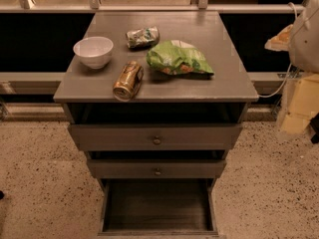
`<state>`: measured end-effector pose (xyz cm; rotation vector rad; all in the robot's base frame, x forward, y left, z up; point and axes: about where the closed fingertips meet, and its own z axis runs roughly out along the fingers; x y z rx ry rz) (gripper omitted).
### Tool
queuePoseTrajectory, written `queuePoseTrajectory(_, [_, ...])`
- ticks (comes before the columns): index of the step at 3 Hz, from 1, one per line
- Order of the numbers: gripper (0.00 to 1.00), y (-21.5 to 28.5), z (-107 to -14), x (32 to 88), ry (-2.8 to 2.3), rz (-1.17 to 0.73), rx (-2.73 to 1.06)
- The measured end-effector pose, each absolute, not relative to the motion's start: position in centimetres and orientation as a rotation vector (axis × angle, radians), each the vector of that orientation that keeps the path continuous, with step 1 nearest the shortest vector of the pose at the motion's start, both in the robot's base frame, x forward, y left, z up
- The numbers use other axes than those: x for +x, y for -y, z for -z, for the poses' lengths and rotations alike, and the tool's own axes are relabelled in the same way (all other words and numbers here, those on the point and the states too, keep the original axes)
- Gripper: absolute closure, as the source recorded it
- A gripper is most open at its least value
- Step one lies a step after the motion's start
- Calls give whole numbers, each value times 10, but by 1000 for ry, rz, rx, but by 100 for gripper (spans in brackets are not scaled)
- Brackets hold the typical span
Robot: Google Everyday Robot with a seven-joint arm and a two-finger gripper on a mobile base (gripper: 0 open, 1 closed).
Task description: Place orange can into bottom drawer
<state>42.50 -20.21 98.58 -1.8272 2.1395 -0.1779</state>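
Note:
The orange can (128, 80) lies on its side near the front edge of the grey cabinet top (224, 83), its silver top facing the front. The bottom drawer (158, 205) is pulled fully open below, and its dark plank interior holds nothing. My gripper is in view. It shows with a white rounded part of my arm (305, 31) at the right edge, away from the cabinet.
A white bowl (93, 51) stands left of the can. A silver-green foil packet (142, 37) and a big green chip bag (178, 59) lie behind and to its right. Two shallower drawers (156, 140) with round knobs stand slightly open. My cream-coloured gripper fingers are at the right.

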Motion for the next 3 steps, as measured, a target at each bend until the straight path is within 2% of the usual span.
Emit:
queuePoseTrajectory(1, [0,202,-986,425,-2139,178,-1827])
queuePoseTrajectory(2, [0,166,-981,455,-1981,167,-1959])
queuePoseTrajectory(3, [0,108,-971,476,-1635,104,-2162])
